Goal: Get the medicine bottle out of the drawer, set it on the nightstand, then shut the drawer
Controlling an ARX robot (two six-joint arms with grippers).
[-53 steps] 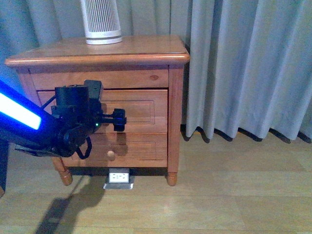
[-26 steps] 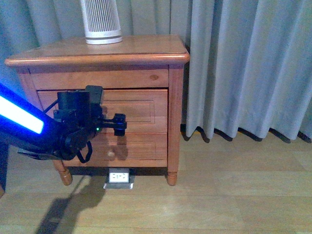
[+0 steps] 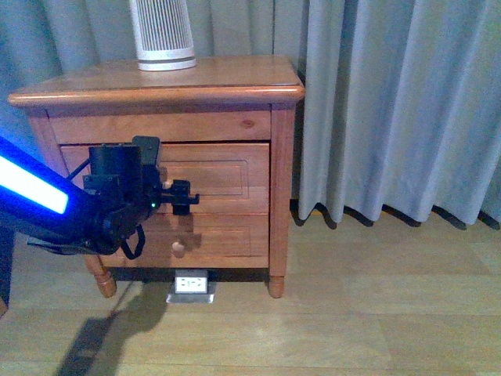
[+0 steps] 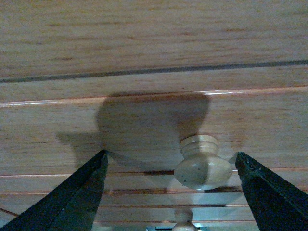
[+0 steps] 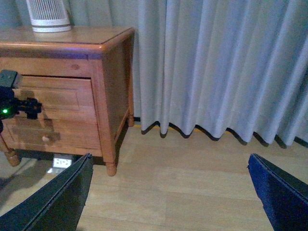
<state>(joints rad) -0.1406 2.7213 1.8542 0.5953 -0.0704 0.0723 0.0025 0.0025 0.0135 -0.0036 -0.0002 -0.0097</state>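
Curtains [image 3: 391, 102] behind; honey-wood drawer [image 3: 227, 176], pale round knob [image 4: 202, 166].

R-wrist cam | nightstand [image 5: 113, 72] w/ white ribbed device [image 5: 47, 14] on top | top drawer [image 5: 62, 96] front looks flush | L gripper [image 5: 32, 108] at drawer front, green LED lit, jaw state n/a | lower drawer knob [image 5: 45, 138] visible | grey curtain [image 5: 216, 67] just beside stand, reaching wood floor [image 5: 183, 192] | R gripper [image 5: 169, 159] jaws wide apart

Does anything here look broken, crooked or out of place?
Nothing stands out. The nightstand stands level, the upper drawer and lower drawer look shut, and the ribbed device sits upright on top. The left gripper is open around the upper knob.
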